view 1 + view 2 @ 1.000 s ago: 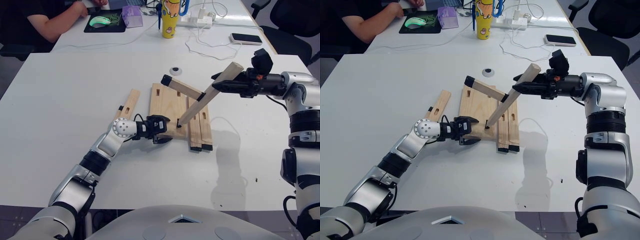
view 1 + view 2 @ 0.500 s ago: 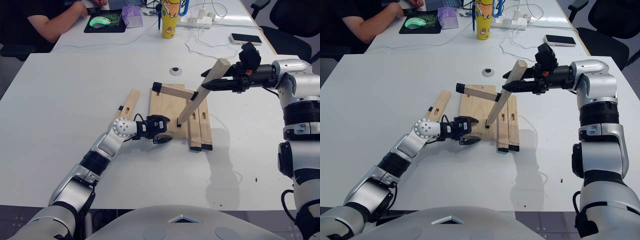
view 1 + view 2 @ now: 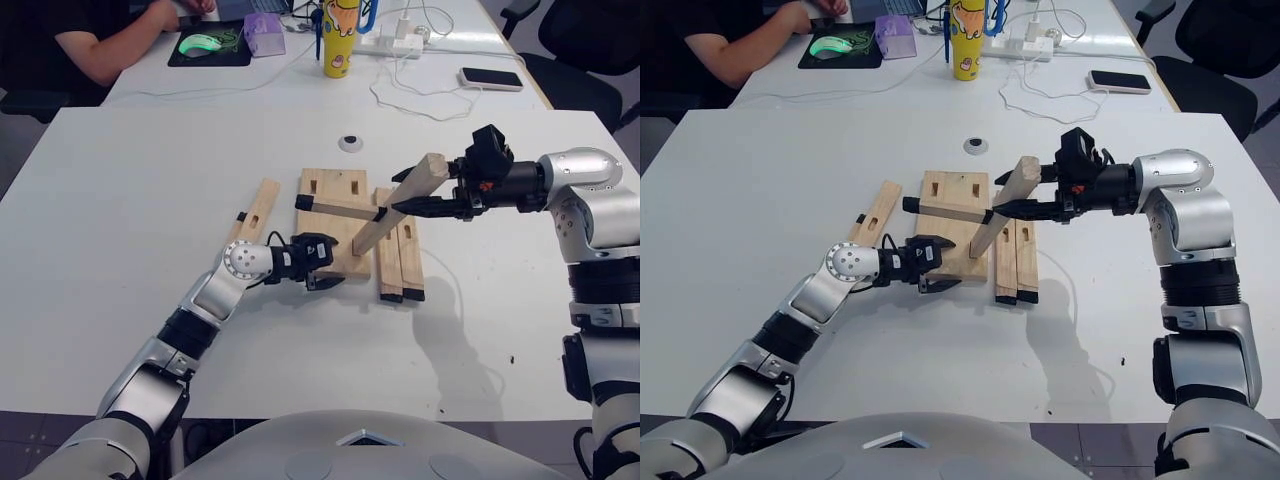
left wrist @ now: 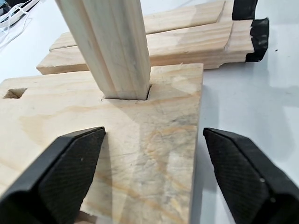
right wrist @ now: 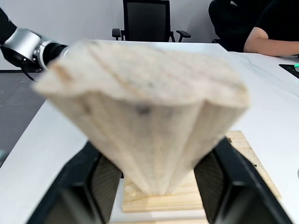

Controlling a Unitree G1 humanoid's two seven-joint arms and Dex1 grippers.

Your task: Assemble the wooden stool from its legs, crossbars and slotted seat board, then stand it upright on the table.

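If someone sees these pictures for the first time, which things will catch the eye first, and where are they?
First comes the slanted wooden leg, held by the right gripper above the middle of the table. Its lower end sits in a slot of the seat board, and a crossbar sticks out from it toward the robot's left. Next is the left gripper, open at the board's near edge.

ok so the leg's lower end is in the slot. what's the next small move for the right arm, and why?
Probably tilt the leg nearer upright with the right pincer, then press down. Its lower end sits in the slot of the seat board, but it leans steeply toward the right arm, so it is likely not seated. The open left pincer straddles the board's near edge.
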